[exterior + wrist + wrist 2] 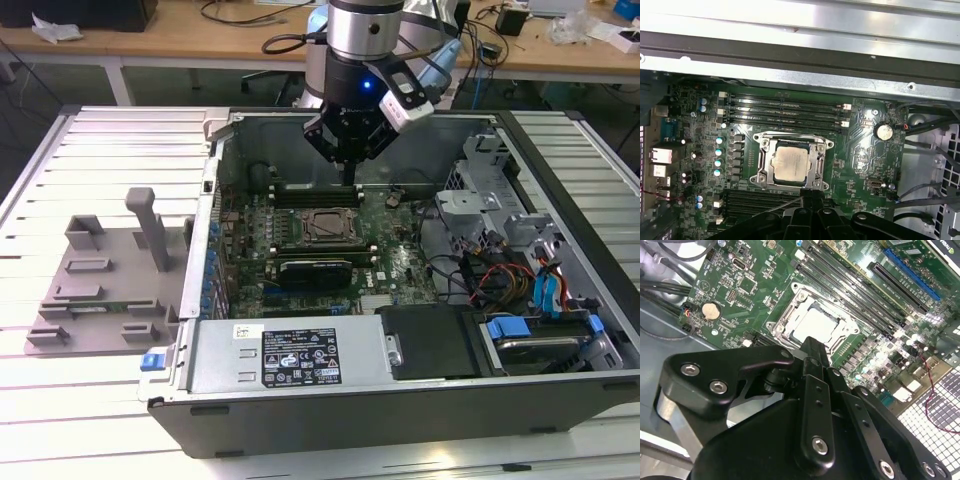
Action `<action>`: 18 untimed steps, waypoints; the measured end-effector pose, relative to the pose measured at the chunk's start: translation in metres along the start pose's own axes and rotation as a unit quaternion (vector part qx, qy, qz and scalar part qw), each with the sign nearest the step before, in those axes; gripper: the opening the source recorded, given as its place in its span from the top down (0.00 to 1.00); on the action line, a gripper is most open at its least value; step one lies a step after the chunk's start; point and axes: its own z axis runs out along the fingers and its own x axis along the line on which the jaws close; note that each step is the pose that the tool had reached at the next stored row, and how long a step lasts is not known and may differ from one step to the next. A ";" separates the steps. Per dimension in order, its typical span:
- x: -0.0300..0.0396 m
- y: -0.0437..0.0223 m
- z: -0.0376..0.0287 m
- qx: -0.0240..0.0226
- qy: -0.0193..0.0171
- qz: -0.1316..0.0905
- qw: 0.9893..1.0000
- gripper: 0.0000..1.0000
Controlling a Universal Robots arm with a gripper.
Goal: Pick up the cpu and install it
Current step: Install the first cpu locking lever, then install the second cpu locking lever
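The cpu (791, 164), a silvery square chip, lies flat inside the open metal frame of the motherboard socket (761, 165); it also shows in the second wrist view as the cpu (816, 326). In the exterior view the socket (322, 227) sits mid-board inside the open computer case. My gripper (347, 176) hangs over the socket, a little above the board. Its black fingers meet in one narrow tip in both wrist views, gripper (812, 346) and gripper (810, 196), with nothing between them. The tip hovers at the socket's edge, apart from the chip.
Case walls (215, 190) ring the board. Memory slots (785, 112) flank the socket. A black card (316, 270) lies in front of it. Drive cage and cables (500, 270) fill the exterior view's right. A grey plastic tray (100, 285) rests on the table at the exterior view's left.
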 end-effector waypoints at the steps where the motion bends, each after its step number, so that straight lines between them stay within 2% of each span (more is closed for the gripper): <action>1: 0.0000 0.0000 0.0000 0.000 0.000 0.000 1.000 0.89; 7: 0.0000 0.0000 0.0000 0.000 0.000 0.000 1.000 0.89; 9: 0.0000 -0.0003 0.0000 -0.030 -0.003 0.000 1.000 0.89; 10: 0.0000 -0.0003 0.0000 -0.042 -0.004 0.001 0.999 0.89; 11: 0.0000 -0.0004 0.0000 -0.049 -0.005 0.001 0.999 0.89; 16: 0.0000 -0.0008 0.0000 -0.051 -0.005 0.001 0.999 0.89; 18: 0.0004 -0.0040 0.0003 -0.051 -0.005 0.001 0.999 0.89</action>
